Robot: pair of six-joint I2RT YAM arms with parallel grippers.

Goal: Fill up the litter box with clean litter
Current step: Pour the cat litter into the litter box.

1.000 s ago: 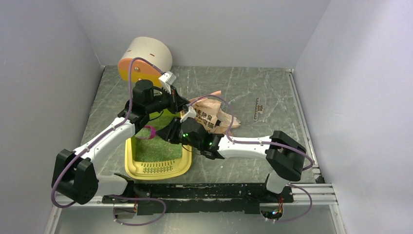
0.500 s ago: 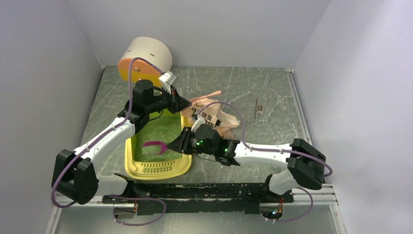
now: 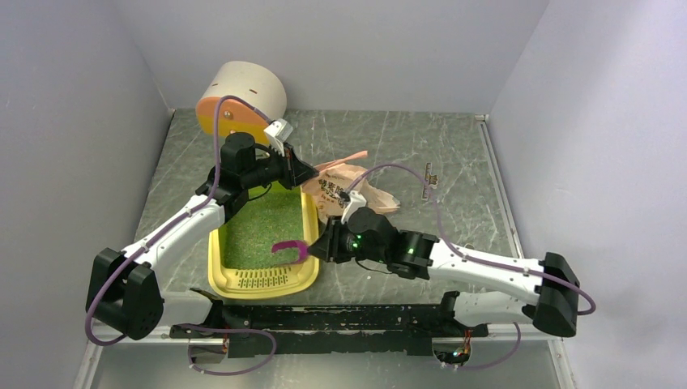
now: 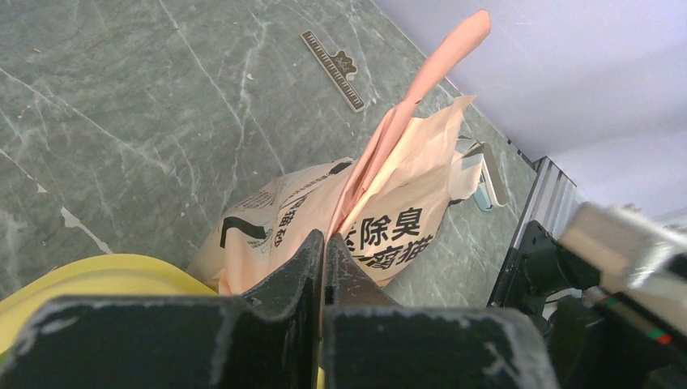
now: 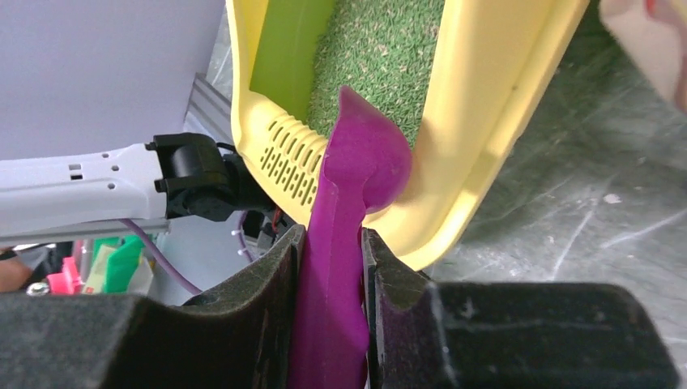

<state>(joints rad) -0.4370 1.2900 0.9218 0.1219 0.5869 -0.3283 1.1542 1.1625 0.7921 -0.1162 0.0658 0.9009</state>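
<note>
Listener: Litter box first, please. Where is it?

Describer: A yellow litter box [image 3: 217, 258] sits on the near left part of a grey marbled table [image 3: 454, 154], long side running near to far, slotted grille at the near end. Green speckled litter [image 3: 263, 227] covers its floor from the grille to the far end.

Listener: And the two arms?

Describer: The right claw [image 3: 320, 247] reaches in from the right, level with the box's near half. Its fingers are clamped on the handle of a magenta scoop [image 3: 289, 247]. The handle crosses the box's right rim and the bowl sits over the litter just beyond the grille. Whether the bowl touches the grains, I cannot tell.

Listener: What about the left one?

Describer: The left claw [image 3: 312, 173] is over the box's far right corner, fingers pressed fully together. The wrist view shows the pink top fold of a beige printed bag [image 4: 389, 227] running straight into the seam between them, so it is pinching the bag's edge. The bag stands on the table just beside the box's far right.

Listener: Anything else?

Describer: A white drum [image 3: 247, 89] with an orange end lies at the far left, and a small ruler-like strip [image 3: 427, 180] lies right of the bag.
</note>
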